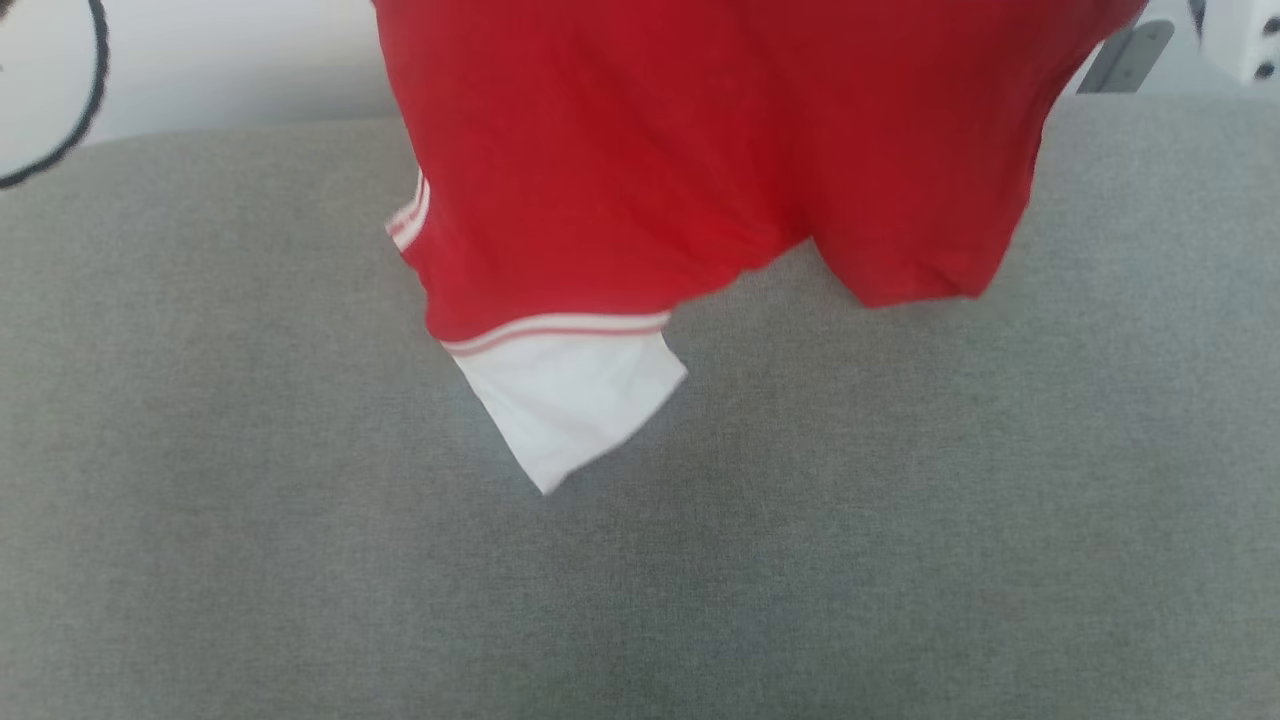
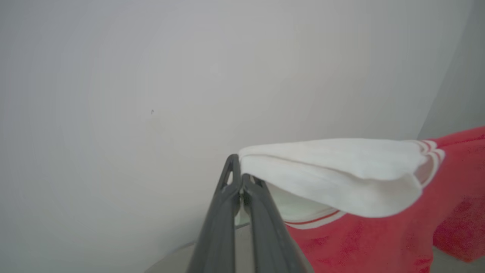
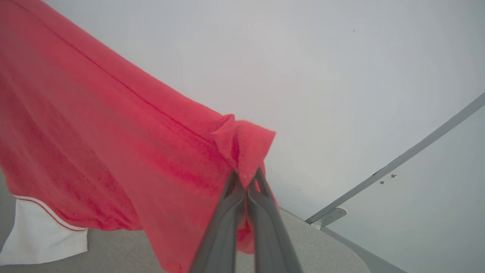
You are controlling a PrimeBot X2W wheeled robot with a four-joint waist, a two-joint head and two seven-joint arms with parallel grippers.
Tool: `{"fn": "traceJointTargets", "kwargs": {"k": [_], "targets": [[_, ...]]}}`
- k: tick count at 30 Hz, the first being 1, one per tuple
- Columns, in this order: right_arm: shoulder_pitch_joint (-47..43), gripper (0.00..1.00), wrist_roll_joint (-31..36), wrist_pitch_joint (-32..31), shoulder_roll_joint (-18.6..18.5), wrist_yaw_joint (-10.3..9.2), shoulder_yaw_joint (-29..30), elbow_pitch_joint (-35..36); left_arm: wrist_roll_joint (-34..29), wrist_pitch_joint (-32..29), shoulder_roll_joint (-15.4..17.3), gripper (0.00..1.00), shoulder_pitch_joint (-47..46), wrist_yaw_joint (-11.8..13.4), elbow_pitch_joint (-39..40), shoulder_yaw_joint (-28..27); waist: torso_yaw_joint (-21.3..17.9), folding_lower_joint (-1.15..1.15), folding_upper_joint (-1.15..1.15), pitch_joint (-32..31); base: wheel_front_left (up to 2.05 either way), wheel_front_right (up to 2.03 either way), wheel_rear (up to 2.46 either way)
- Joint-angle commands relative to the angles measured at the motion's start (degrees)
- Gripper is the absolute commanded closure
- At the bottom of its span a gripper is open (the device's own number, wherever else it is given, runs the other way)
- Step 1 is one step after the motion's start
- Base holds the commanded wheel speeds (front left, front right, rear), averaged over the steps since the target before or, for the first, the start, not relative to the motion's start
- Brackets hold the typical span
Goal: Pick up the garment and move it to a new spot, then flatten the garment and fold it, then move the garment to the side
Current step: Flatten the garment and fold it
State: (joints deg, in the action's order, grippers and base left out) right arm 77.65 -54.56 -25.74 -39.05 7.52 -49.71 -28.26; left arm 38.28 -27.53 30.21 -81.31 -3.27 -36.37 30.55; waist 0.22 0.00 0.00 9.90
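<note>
Two grippers, both closed on cloth, hold the jersey point(image 1: 700, 150) in the air above the grey surface point(image 1: 300, 550). The red body hangs down from the top edge of the head view and ends over the far part of the surface; whether the hem touches the surface cannot be told. One white sleeve point(image 1: 570, 400), joined to the body by white-red striped trim, hangs lowest, over the middle of the surface.

Left gripper point(image 2: 238, 170): fingers pressed together, clamped on the edge of a second sleeve point(image 2: 333, 174), high above the surface. This sleeve folds over on itself and runs into red cloth, with a pale wall point(image 2: 113, 94) behind.

Right gripper point(image 3: 246, 177): fingers together, pinching a bunched red corner. From there the cloth slopes up toward the left gripper.

Beyond the far edge of the surface, a black cable point(image 1: 95, 90) curves at the left corner, a white item point(image 1: 1240, 40) with dark holes sits at the right corner, and a metal bracket point(image 3: 329, 217) meets the edge below a grey strip on the wall.
</note>
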Motion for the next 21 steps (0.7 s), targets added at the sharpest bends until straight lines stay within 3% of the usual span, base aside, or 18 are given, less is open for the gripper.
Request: {"fn": "traceJointTargets", "kwargs": {"k": [1, 5, 10, 17, 21], "targets": [[1.04, 1.0, 1.46, 1.82, 1.54, -0.06, 0.96, -2.48, -1.62, 2.32, 0.31, 1.0, -1.62, 0.71, -1.49, 0.02, -0.2, 0.0, 0.0, 1.55, 0.0, 0.0, 0.0], [3.21, 1.0, 4.17, 4.7, 3.86, -0.07, 1.66, -6.67, -2.85, 6.0, -0.28, 1.0, -3.87, 1.23, -3.99, 0.05, -0.26, 0.0, 0.0, 3.72, 0.0, 0.0, 0.0], [8.77, 1.0, 10.13, 11.25, 7.51, -0.08, 1.82, -14.68, -6.31, 15.86, -1.58, 1.0, -9.77, 2.74, -8.21, -0.1, -0.21, 0.0, 0.0, 7.97, 0.0, 0.0, 0.0], [18.13, 1.0, 23.58, 31.6, 12.51, -0.09, 5.0, -27.6, -11.3, 33.24, -3.54, 1.0, -19.58, 5.28, -13.52, -0.22, 0.26, 0.0, 0.0, 13.47, 0.0, 0.0, 0.0], [19.01, 1.0, 28.37, 36.08, 16.39, -0.08, 5.55, -34.61, -12.1, 40.08, -4.96, 1.0, -21.09, 3.62, -16.79, 0.12, 1.06, 0.0, 0.0, 15.09, 0.0, 0.0, 0.0]]}}
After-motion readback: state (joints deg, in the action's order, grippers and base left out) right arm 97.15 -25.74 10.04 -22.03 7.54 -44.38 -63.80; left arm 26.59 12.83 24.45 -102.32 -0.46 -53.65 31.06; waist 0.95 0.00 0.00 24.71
